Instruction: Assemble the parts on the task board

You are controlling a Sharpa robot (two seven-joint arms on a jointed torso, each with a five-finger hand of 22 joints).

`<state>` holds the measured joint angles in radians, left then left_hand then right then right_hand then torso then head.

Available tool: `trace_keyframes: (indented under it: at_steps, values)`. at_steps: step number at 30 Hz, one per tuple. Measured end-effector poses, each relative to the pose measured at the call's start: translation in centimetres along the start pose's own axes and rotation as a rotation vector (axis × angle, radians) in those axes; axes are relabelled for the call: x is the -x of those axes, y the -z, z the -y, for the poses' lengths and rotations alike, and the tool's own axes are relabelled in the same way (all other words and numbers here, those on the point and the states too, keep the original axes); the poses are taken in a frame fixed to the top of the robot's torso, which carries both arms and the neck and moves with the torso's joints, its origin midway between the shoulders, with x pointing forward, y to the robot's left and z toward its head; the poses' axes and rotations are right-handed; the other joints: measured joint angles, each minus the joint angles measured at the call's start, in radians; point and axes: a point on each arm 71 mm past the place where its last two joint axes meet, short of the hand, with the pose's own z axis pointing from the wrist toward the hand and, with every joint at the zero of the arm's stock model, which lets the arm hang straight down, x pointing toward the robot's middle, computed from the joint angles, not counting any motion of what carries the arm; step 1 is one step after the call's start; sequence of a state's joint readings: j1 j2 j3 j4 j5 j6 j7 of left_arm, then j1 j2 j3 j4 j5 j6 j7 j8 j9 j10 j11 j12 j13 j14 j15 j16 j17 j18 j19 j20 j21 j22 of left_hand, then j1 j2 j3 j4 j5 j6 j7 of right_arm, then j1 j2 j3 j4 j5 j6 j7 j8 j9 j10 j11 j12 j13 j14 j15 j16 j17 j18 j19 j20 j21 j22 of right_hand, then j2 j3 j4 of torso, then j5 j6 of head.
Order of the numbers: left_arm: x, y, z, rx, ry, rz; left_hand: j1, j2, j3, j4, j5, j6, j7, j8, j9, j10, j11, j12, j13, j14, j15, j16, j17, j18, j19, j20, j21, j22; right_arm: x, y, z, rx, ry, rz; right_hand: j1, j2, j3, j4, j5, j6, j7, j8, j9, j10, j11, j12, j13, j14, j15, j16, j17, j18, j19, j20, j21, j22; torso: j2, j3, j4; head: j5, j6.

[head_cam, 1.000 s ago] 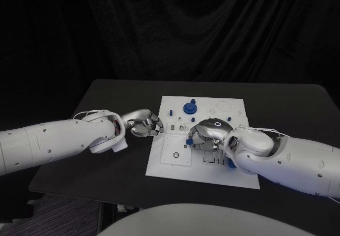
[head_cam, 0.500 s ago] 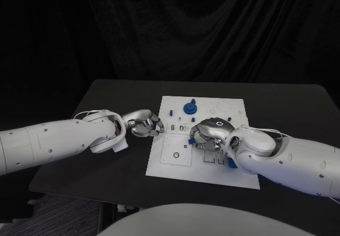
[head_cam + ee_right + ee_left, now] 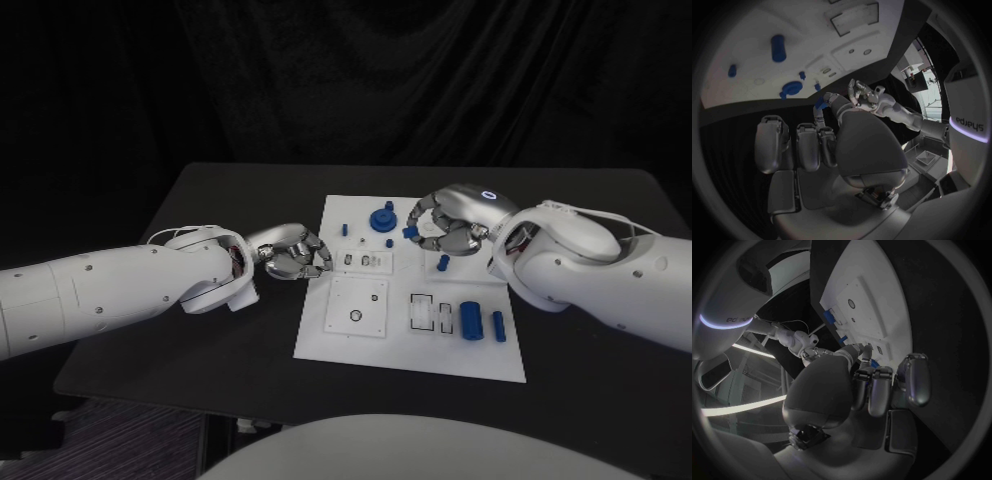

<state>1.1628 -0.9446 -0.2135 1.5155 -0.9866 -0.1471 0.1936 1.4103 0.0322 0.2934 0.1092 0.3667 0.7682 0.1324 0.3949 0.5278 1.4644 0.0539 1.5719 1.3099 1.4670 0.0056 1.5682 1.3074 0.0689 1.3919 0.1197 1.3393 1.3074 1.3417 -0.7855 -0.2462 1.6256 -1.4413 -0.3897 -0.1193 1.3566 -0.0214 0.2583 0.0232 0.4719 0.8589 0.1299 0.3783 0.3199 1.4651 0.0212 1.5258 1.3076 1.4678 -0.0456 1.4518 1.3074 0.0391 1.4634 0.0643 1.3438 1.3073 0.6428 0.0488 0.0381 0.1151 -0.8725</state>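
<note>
Parts lie scattered on the white board point(image 3: 411, 355) in the middle of the black table point(image 3: 216, 200): a knob point(image 3: 385, 218) stands near the far edge, a small peg point(image 3: 345, 229) sits just to its left, another peg point(image 3: 443, 264) stands near the board's middle, and two cylinders point(image 3: 472, 319) lie side by side near the right edge, the outer one point(image 3: 499, 325) thinner. The right hand point(image 3: 447, 225) hovers over the far part of the board beside the knob, fingers curled inward; a blue piece point(image 3: 410, 233) shows at its fingertips, and the right wrist view shows a blue bit point(image 3: 819, 104) against the thumb tip (whether it is truly pinched I cannot tell). The left hand point(image 3: 296, 256) sits at the board's left edge, fingers curled in with nothing visible in them; the left wrist view shows its fingers point(image 3: 879, 390) folded close together near the board's edge.
</note>
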Motion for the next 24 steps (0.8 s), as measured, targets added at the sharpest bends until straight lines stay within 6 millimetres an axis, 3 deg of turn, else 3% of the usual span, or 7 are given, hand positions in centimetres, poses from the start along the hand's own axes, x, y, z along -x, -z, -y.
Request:
trace_keyframes:
  at_steps: [4,9,13,17,24]
  values:
    - [-0.1,-0.1,0.1,-0.002,0.0,-0.001,0.0,0.0,0.003,0.003,0.0,0.0,0.0,0.0,0.0,-0.001,0.001,0.0,0.0,0.0,0.0,0.0,0.0,0.0,0.0,0.0,-0.001,0.0,3.5,0.0,0.4,-0.023,-0.04,0.026,-0.005,0.005,0.004,0.004,-0.018,0.0,0.0,0.0,0.0,0.0,0.0,0.0,0.0,0.0,0.0,0.0,0.0,0.0,0.004,-0.004,0.0,0.0,-0.002,-0.0011,0.0007,-0.01,0.0]
    - [-0.1,-0.2,0.2,-0.005,0.0,-0.003,0.0,0.0,0.003,0.003,0.0,0.0,0.0,0.0,0.0,-0.001,0.001,0.0,0.0,0.0,0.0,0.0,0.0,0.0,-0.004,0.004,-0.001,0.0,5.7,0.5,1.0,-0.048,-0.114,0.023,-0.007,0.006,0.004,0.004,-0.021,0.0,0.0,0.0,0.0,0.0,0.0,0.0,0.0,0.0,0.0,0.0,0.0,0.0,0.004,-0.004,0.0,0.0,-0.002,-0.0018,-0.0006,-0.015,0.0]
    - [-0.1,-0.3,0.2,-0.007,0.0,-0.003,0.002,0.002,0.003,0.003,0.0,0.0,0.0,0.0,0.0,-0.001,0.001,0.0,0.0,0.0,0.0,0.0,0.0,0.0,-0.003,0.004,-0.001,0.0,6.1,1.1,1.3,-0.055,-0.201,0.003,-0.007,0.006,0.004,0.004,-0.024,0.0,0.0,0.0,0.0,0.0,0.0,0.002,0.0,0.0,0.0,0.0,0.0,0.0,0.004,-0.004,0.0,0.0,-0.001,-0.0023,-0.0007,-0.021,0.0]
    - [-0.1,-0.2,0.2,-0.006,0.0,-0.003,0.004,0.004,0.003,0.003,0.001,0.0,0.0,0.0,-0.001,-0.002,0.002,0.0,0.001,0.0,0.0,0.0,0.0,0.0,-0.004,0.004,-0.001,0.0,6.2,1.7,1.2,-0.038,-0.309,-0.014,-0.007,0.006,0.004,0.004,-0.063,0.0,0.0,0.0,0.0,0.004,-0.004,0.005,0.0,-0.004,-0.003,0.0,0.0,0.0,0.004,-0.004,-0.004,0.0,-0.001,-0.0027,0.0,-0.023,0.0]
    - [-0.1,-0.2,0.1,-0.005,-0.001,-0.001,0.004,0.004,0.003,0.003,0.005,0.0,0.0,0.0,-0.001,-0.002,0.002,0.0,0.001,0.0,0.0,0.0,0.0,0.0,-0.003,0.004,-0.001,0.0,6.0,2.8,0.8,0.005,-0.508,-0.052,-0.007,0.006,0.004,0.004,-0.071,-0.004,-0.004,0.0,0.0,0.004,-0.004,0.005,0.0,-0.004,-0.003,0.0,0.0,0.0,0.004,-0.004,-0.004,0.0,0.002,-0.0022,0.0024,-0.028,0.0]
